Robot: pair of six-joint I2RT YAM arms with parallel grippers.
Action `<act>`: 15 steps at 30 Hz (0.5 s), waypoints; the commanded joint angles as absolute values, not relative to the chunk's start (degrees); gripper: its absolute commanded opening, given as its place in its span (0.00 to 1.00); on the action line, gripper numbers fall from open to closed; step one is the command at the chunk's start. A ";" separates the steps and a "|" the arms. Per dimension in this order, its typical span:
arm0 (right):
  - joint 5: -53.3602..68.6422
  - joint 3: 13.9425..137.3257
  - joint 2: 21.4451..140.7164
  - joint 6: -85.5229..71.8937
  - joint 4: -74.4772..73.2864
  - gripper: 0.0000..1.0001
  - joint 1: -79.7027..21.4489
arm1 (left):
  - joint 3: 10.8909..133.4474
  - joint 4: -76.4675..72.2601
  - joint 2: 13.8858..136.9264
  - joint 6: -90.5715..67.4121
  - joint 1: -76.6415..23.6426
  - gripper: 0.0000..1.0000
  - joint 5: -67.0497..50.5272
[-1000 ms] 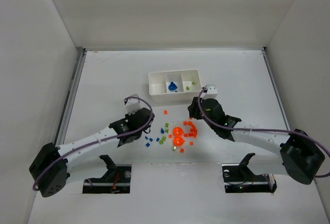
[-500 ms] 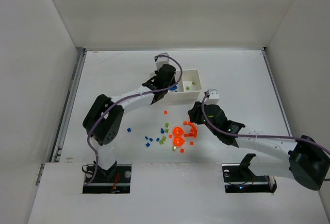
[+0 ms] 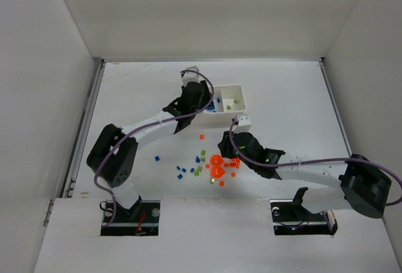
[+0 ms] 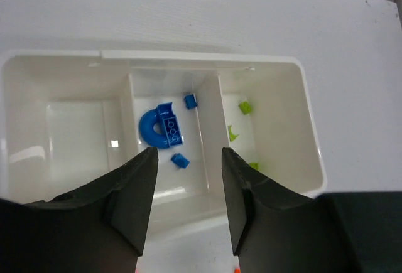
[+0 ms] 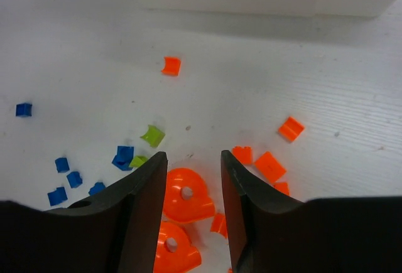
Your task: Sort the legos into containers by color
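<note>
The white tray (image 4: 301, 97) holds the containers. In its middle compartment lie a blue arch piece (image 4: 160, 128) and two small blue bricks (image 4: 190, 100). The right compartment holds yellow-green bricks (image 4: 245, 106). My left gripper (image 4: 187, 157) (image 3: 206, 103) hangs open over the middle compartment with nothing between its fingers. The loose legos lie on the table in front of the tray (image 3: 221, 118). My right gripper (image 5: 193, 160) (image 3: 225, 150) is open low over them. Its fingers straddle a large rounded orange piece (image 5: 185, 194) without clamping it. A second such piece (image 5: 173, 251) lies just in front.
Small orange bricks (image 5: 270, 165) lie right of the right fingers; another orange brick (image 5: 171, 66) sits nearer the tray. Green bricks (image 5: 152, 135) and blue bricks (image 5: 124, 155) lie to the left, one blue brick (image 3: 157, 157) farther off. White walls enclose the table.
My left arm has swung from the loose blue bricks up over the tray, and its gripper has gone from shut to open. My right gripper has shifted left onto the orange pile, jaws narrowing a little.
</note>
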State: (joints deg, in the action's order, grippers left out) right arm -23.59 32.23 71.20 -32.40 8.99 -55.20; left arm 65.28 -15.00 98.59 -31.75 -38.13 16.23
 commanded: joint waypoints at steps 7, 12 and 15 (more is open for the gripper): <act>-22.85 43.23 87.69 -32.17 12.31 0.48 -63.15 | 35.98 -8.29 66.13 -37.07 -36.52 0.40 28.20; -21.97 45.88 93.33 -31.90 10.81 0.44 -63.32 | 27.61 3.49 57.06 -42.88 -34.67 0.40 29.09; -22.06 46.58 94.92 -32.60 10.55 0.49 -63.32 | 24.01 8.42 52.40 -46.65 -33.88 0.40 29.79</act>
State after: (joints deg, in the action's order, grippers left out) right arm -22.00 43.59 93.95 -32.23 9.41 -63.05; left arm 27.38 -0.43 57.67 -40.60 -34.83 27.27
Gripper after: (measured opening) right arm 0.450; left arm 0.399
